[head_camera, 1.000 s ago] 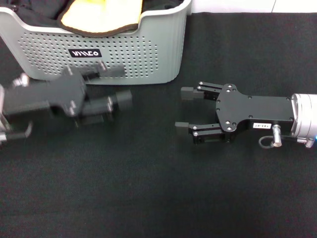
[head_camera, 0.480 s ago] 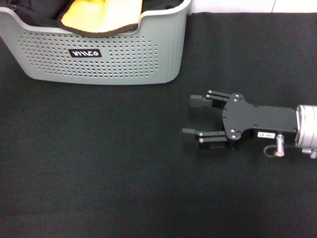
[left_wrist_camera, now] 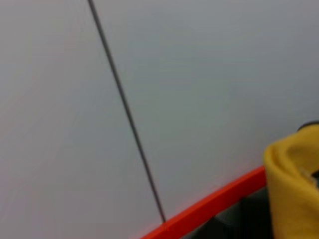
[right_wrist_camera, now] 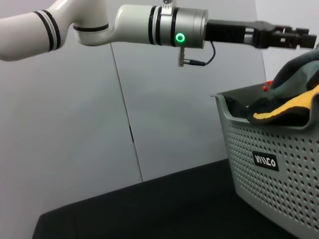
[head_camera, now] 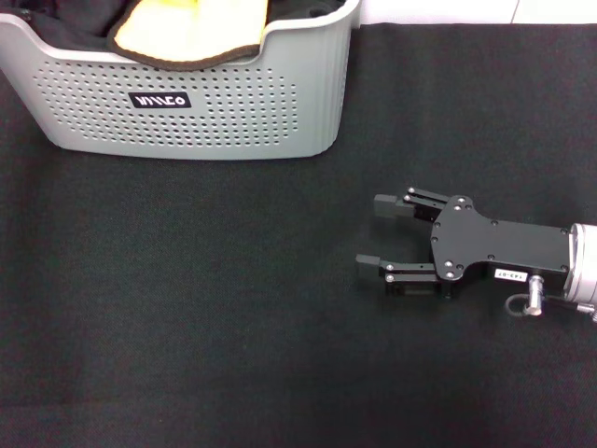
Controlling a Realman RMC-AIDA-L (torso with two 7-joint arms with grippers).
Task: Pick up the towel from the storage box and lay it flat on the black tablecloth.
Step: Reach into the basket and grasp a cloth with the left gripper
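The storage box (head_camera: 196,112) stands at the far left of the black tablecloth (head_camera: 205,317). A yellow-faced cloth with dark trim (head_camera: 191,28) lies in it over dark fabric. In the right wrist view the box (right_wrist_camera: 269,154) holds a heaped grey-teal towel (right_wrist_camera: 296,74) with a yellow-orange fold (right_wrist_camera: 286,112) at the rim. My right gripper (head_camera: 367,233) is open and empty, low over the tablecloth, right of the box and nearer to me. My left gripper (right_wrist_camera: 311,40) is out of the head view; the right wrist view shows it raised above the box.
The white left arm (right_wrist_camera: 99,25) reaches across high above the table. A grey wall panel with a dark seam (left_wrist_camera: 124,109) and an orange-red strip (left_wrist_camera: 214,204) fill the left wrist view, with yellow cloth (left_wrist_camera: 294,184) at its edge.
The left arm has left the head view, where it hung in front of the box. My right gripper has drawn back to the right and nearer to me, still open.
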